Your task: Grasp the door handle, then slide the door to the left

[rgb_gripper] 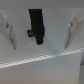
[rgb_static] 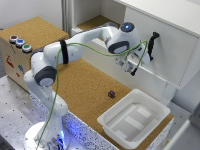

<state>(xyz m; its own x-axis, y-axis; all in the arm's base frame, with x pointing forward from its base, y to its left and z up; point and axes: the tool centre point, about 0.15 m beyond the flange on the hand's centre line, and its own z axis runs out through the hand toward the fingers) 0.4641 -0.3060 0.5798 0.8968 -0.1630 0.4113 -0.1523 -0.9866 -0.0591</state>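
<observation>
The door (rgb_static: 170,50) is a large white cabinet panel at the exterior view's right. Its black handle (rgb_static: 151,44) is a slim vertical bar near the panel's left side. My gripper (rgb_static: 133,69) is open and sits just below and to the exterior view's left of the handle, close to the door but not on it. In the wrist view the handle (rgb_gripper: 36,25) hangs between my two white fingers (rgb_gripper: 74,31), nearer one finger than the other, with clear gaps on both sides. The door's face (rgb_gripper: 55,20) fills the background, and my gripper (rgb_gripper: 41,32) holds nothing.
A white plastic bin (rgb_static: 150,106) stands on the cork surface (rgb_static: 85,85) below the door. A small dark object (rgb_static: 111,93) lies near it. A wooden box with coloured buttons (rgb_static: 20,42) is at the exterior view's left. An open shelf (rgb_static: 95,22) lies left of the door.
</observation>
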